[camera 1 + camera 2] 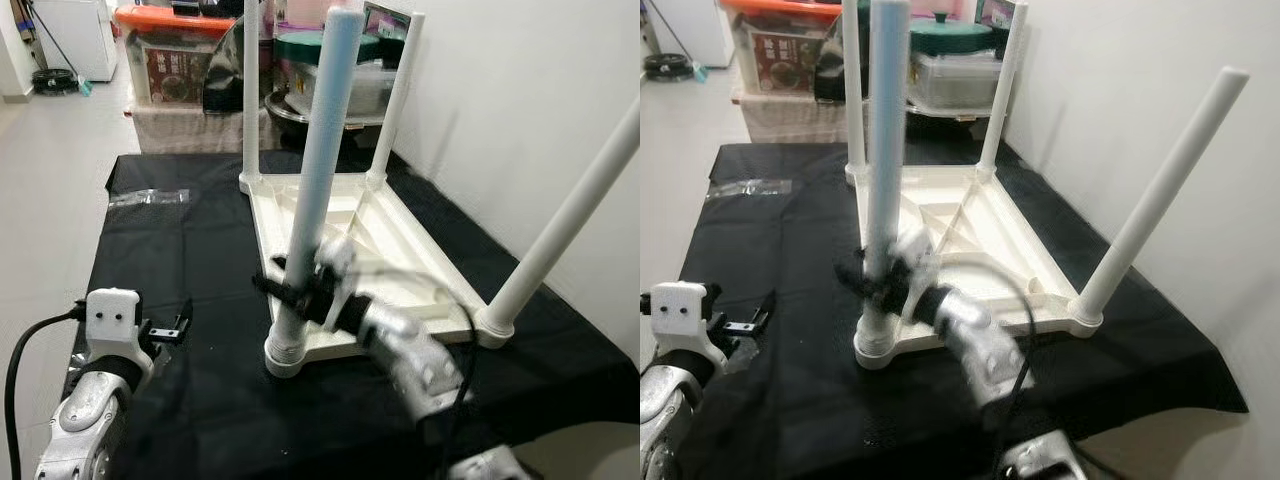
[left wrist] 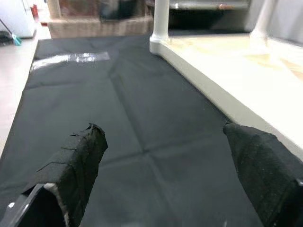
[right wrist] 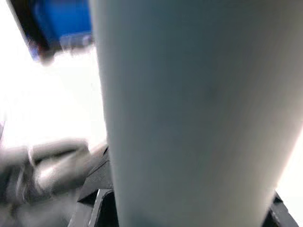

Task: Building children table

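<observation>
While it lies upside down on the black cloth (image 1: pixel 180 400), the white children table (image 1: pixel 365 240) points its four legs up into the air. This cloth covers the tabletop, and the children table sits on its right half, close to the white wall (image 1: pixel 520 110). Nearest to the robot stands the front leg (image 1: pixel 318 170), a pale tube seated in a round socket at the front left corner of the frame. The right gripper (image 1: pixel 290 290) is on the lower part of this leg, a little above the socket, and its jaws are closed around the tube; the gripper and its silver arm look blurred. In the right wrist view the front leg is very near the camera.

Well apart from the children table, the left gripper (image 1: pixel 168 330) hangs over the cloth at the front left. Its jaws stand wide open and hold nothing, and in the left wrist view both black fingers (image 2: pixel 78 163) show with the cloth between them. A strip of clear tape is stuck on the far left part of the cloth. Behind the tabletop I can see storage boxes (image 1: pixel 175 50) and a green pot (image 1: pixel 950 35).
</observation>
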